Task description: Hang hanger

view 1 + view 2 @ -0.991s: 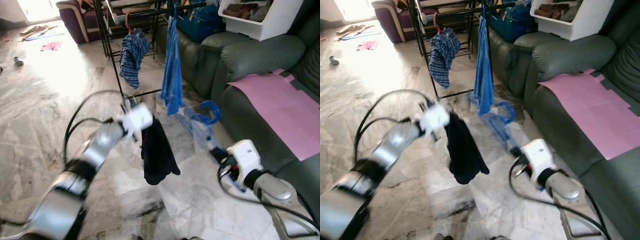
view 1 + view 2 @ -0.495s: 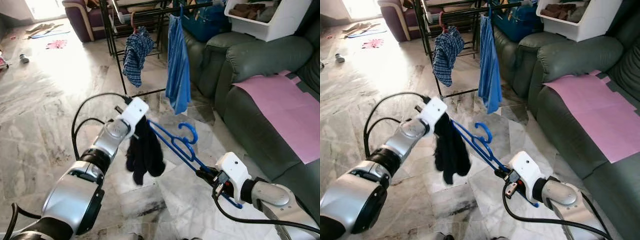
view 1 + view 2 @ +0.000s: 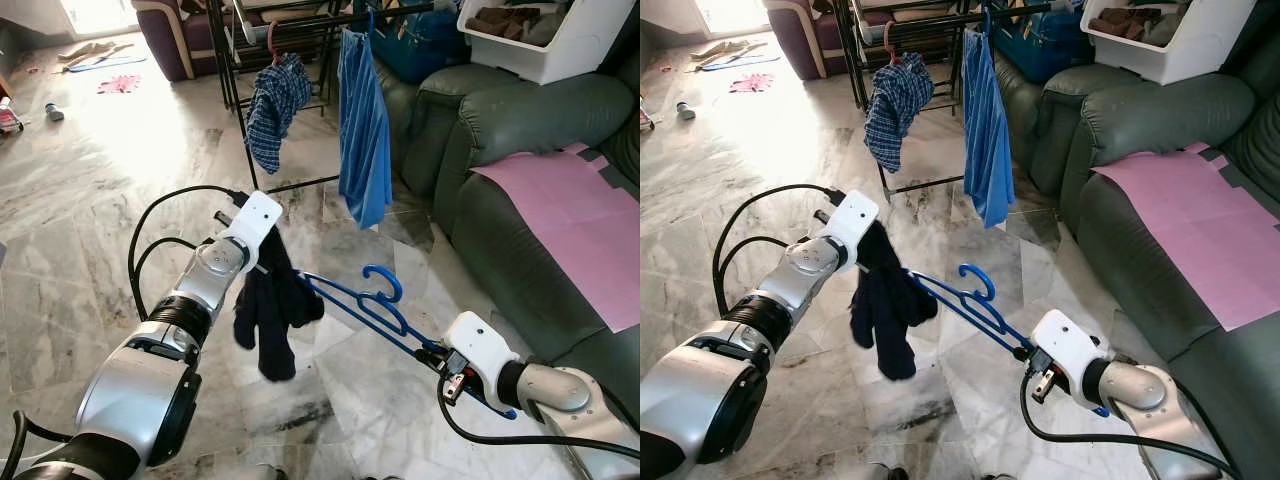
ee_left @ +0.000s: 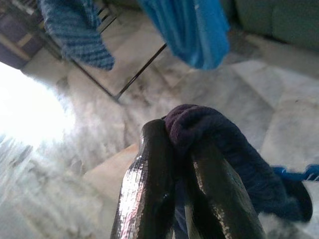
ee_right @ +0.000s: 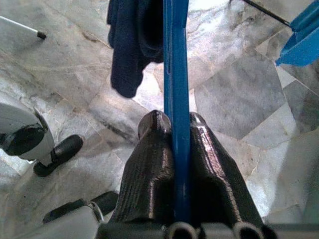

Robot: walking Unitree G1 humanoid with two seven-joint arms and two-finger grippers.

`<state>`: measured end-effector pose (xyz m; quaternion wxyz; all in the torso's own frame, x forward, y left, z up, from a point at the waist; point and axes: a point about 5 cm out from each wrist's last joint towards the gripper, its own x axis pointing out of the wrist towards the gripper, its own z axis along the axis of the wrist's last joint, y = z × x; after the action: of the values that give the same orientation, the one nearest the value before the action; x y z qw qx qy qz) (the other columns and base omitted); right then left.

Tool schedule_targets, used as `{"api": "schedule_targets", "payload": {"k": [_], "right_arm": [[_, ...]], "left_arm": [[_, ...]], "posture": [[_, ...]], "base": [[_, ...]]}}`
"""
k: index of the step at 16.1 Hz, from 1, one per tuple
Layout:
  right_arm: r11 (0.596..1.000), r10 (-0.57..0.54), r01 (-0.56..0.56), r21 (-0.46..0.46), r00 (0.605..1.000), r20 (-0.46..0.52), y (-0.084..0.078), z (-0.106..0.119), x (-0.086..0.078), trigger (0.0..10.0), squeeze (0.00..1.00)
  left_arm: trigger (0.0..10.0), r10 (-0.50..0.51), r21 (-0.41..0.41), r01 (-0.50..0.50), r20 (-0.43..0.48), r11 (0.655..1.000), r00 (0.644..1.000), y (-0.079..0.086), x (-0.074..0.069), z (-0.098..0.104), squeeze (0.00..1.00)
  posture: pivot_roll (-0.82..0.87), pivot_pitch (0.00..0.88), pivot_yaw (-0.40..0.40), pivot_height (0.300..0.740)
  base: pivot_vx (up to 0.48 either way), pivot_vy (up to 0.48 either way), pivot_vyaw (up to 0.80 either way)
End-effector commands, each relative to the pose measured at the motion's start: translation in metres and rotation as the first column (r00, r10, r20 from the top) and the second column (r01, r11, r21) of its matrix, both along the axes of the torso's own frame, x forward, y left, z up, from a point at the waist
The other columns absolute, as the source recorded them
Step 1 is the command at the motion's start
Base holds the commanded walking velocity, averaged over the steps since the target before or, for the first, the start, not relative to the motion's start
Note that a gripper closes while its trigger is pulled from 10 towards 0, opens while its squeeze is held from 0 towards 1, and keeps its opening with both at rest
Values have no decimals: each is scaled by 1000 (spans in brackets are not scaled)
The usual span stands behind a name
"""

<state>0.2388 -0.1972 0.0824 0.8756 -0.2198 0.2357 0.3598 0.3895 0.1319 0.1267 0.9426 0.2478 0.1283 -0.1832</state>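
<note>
- Progress: blue plastic hanger (image 3: 360, 303) not yet hung; it is held low over the marble floor (image 3: 90, 230), well short of the black drying rack (image 3: 240, 100).
- My right gripper (image 5: 175, 130): clenched on the hanger's bar.
- My left gripper (image 4: 172, 149): clamped on a dark navy garment (image 3: 268, 310) draped over the hanger's far end.
- Hanger: slim, with its hook upward.

Grey-white marble floor (image 3: 90, 210). Drying rack (image 3: 240, 110) stands on it, beside the green sofa (image 3: 500, 150). Far back: pink item (image 3: 120, 84), bottle (image 3: 54, 113), loose cloth (image 3: 95, 52) on the tiles.
</note>
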Motion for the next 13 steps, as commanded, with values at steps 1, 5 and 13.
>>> {"api": "schedule_targets", "payload": {"k": [1, 5, 13], "right_arm": [[1000, 7, -7, 3, 1000, -2, 4, -4, 2, 10000, 0], [1000, -4, 4, -9, 1000, 6, 6, -11, 5, 10000, 0], [994, 83, -83, -75, 997, -7, 5, -13, 7, 10000, 0]], "left_arm": [[10000, -67, -32, 70, 76, 997, 995, -6, 4, 18, 0], [10000, -112, -15, 114, 101, 993, 989, -8, 5, 26, 0], [10000, -7, 51, 1, 120, 999, 993, 12, 5, 19, 0]], "posture": [[-35, 63, 36, 740], [-31, 65, 32, 740], [-29, 76, 21, 740]], "base": [[0, 0, 0], [0, 0, 0], [0, 0, 0]]}}
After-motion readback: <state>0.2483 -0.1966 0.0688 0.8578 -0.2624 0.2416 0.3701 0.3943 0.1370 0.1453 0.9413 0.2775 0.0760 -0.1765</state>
